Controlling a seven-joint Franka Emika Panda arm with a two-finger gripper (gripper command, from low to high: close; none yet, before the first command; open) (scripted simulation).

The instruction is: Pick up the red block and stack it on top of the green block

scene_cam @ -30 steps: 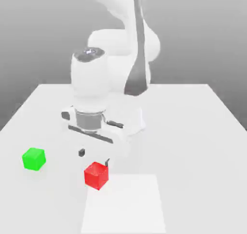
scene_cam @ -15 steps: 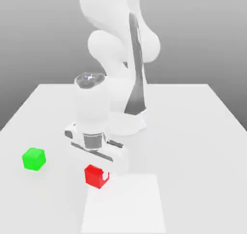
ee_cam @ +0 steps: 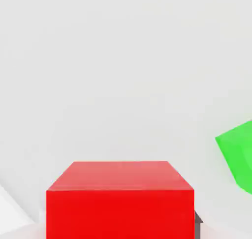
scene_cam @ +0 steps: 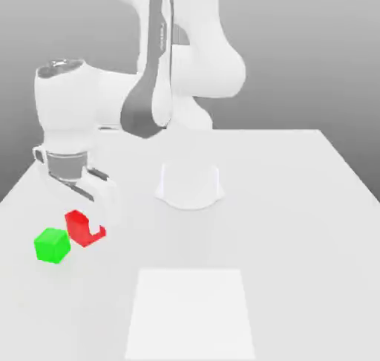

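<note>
We see the broad white matte tabletop (scene_cam: 297,203) spreading across the exterior view, with a paler square patch (scene_cam: 191,313) lying flat toward six o'clock. Over it bends the white Franka arm (scene_cam: 185,55), its round base (scene_cam: 189,185) planted near the middle of the surface and its wrist swung out toward nine o'clock. At the wrist's lower end sits the two-finger tool (scene_cam: 87,222), pointing down and closed onto the small bright red matte cube (scene_cam: 78,224), which we see clamped between its jaws. The red cube looks raised off the tabletop, though we cannot tell for certain. From the red cube, the small bright green matte cube (scene_cam: 52,245) lies at about eight o'clock, just beside it and resting on the tabletop; we cannot tell whether the two touch. In the hand view, the red cube (ee_cam: 120,198) sits close under the camera with its top and one side face showing, and the green cube (ee_cam: 238,154) appears tilted beside it, apart from it, on the plain white surface (ee_cam: 123,61).
</note>
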